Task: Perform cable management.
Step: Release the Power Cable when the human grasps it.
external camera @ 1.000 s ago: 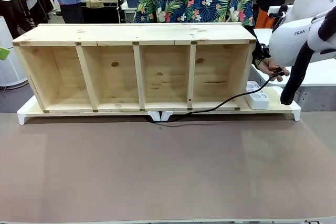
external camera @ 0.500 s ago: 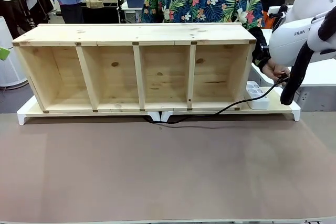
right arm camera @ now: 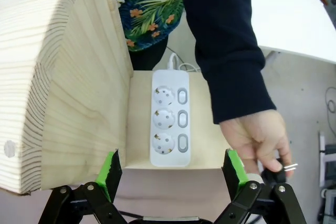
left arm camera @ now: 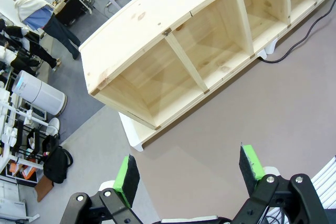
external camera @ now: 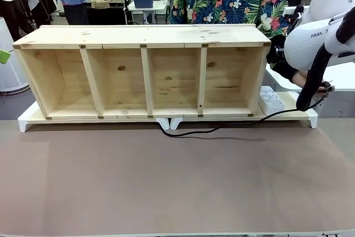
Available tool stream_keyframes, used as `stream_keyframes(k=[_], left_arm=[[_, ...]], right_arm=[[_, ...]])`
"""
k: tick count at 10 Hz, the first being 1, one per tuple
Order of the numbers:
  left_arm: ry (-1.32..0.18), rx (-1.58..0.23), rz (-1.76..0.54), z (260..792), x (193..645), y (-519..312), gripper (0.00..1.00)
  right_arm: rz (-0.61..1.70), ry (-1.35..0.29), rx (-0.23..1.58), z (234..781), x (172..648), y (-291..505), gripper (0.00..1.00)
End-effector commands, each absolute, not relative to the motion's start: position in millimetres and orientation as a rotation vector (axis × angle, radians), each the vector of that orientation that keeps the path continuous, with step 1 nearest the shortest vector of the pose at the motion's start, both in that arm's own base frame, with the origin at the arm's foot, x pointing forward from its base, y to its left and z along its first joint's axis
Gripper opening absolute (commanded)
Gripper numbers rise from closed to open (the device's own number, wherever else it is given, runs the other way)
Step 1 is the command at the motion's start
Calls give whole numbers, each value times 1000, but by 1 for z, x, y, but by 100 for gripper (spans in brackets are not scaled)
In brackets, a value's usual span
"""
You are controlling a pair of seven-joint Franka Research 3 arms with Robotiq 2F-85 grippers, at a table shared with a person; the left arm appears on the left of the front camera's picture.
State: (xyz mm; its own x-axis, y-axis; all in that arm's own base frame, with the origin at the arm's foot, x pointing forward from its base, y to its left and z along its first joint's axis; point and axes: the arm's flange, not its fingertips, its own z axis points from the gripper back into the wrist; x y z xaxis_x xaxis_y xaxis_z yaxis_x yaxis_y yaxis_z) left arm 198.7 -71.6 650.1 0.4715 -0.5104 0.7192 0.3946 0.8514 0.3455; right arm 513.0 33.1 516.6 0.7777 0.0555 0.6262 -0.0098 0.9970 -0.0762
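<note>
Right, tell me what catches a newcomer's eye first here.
The long pale wooden four-compartment shelf spans the far side of the brown table. At its right end lies a white three-socket power strip, and beside it a person's hand holds the plug of the thin black cable trailing along the shelf's front.

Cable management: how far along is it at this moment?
Nothing looks tidied yet: the cable trails loose across the table in front of the wooden shelf. In hand: the person's hand holds the plug beside the power strip. Both claws hang open, holding nothing.
</note>
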Motion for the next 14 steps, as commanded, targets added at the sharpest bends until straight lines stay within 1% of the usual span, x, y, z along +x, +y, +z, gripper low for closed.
stream_keyframes(k=[1, 14], left_arm=[[-928, 140, -555, 650, 199, -72, 100], [-928, 140, -555, 650, 199, -72, 100]], right_arm=[[32, -675, -65, 516, 513, 34, 100], [32, -675, -65, 516, 513, 34, 100]])
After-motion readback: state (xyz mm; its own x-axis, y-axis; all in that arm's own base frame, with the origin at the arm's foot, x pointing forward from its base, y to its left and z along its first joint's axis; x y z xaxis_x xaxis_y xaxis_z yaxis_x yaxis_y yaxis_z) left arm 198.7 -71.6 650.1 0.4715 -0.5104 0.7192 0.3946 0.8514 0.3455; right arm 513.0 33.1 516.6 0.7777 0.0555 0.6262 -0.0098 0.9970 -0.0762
